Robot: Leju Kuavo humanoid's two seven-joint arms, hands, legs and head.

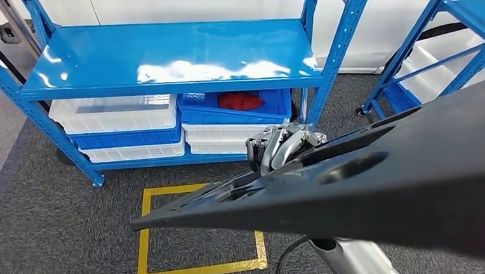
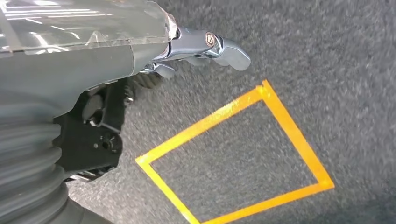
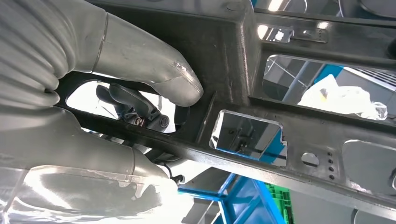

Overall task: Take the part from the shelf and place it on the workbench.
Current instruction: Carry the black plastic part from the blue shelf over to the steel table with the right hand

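Black part (image 1: 364,189) is held close to the camera, from 3 to 7 o'clock | right hand (image 1: 281,146) is wrapped around it; left hand (image 2: 205,46) holds nothing, fingers apart | part should be kept level and carried slowly to the workbench

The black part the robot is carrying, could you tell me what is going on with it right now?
The robot's right hand grips a long black part with cut-out holes, holding it in the air in front of the blue shelf. The right wrist view shows the thumb pressed on the part's frame. The left hand hangs free over the grey carpet near a yellow taped square. No workbench is visible, so the part is not yet placed.
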